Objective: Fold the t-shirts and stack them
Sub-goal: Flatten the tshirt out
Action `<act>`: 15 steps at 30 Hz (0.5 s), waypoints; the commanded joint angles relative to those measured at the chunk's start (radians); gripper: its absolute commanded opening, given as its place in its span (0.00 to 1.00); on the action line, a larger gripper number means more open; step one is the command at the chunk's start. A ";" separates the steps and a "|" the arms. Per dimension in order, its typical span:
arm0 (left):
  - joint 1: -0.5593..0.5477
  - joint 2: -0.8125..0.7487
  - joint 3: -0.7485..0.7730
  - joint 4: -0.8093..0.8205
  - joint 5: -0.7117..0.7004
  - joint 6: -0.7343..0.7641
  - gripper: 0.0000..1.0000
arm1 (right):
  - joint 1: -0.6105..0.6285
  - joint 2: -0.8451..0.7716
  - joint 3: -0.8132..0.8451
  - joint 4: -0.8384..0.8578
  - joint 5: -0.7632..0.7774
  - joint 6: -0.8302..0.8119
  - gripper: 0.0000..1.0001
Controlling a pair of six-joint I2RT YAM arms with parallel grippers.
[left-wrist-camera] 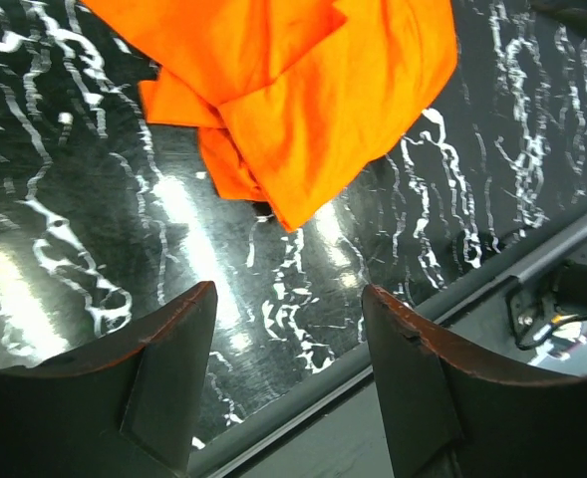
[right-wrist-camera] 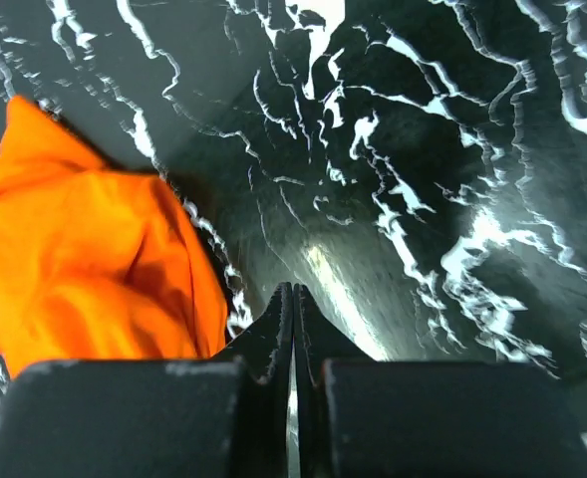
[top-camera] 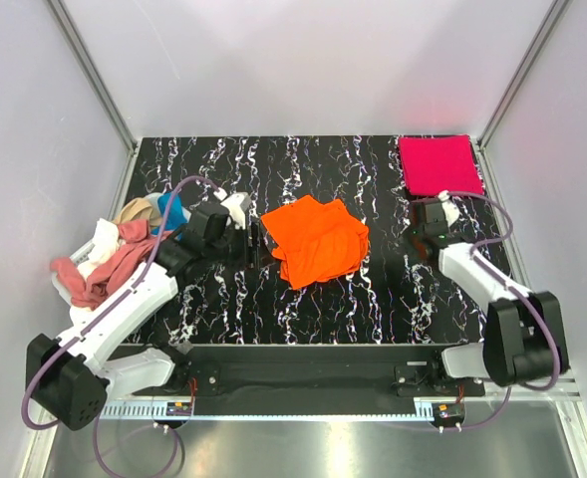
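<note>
Left fingers [left-wrist-camera: 178, 349] spread, orange t-shirt [left-wrist-camera: 303, 90] crumpled beyond

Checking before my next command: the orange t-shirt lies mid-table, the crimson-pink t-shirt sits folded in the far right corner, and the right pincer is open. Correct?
Not quite: the right pincer is shut and empty, as the right wrist view shows. The orange t-shirt does lie mid-table, and the crimson-pink t-shirt sits folded in the far right corner.

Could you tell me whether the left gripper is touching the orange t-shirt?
Apart. The left wrist view shows bare table between the open left gripper and the orange t-shirt.
</note>
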 commanded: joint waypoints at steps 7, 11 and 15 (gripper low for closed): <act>0.002 -0.011 0.244 -0.127 -0.139 0.119 0.66 | 0.113 -0.119 0.131 -0.113 -0.025 -0.088 0.33; 0.008 -0.139 0.264 -0.134 -0.307 0.179 0.67 | 0.280 0.083 0.308 -0.087 0.029 -0.071 0.37; 0.008 -0.282 0.140 -0.057 -0.411 0.180 0.69 | 0.392 0.305 0.486 -0.039 0.037 -0.103 0.39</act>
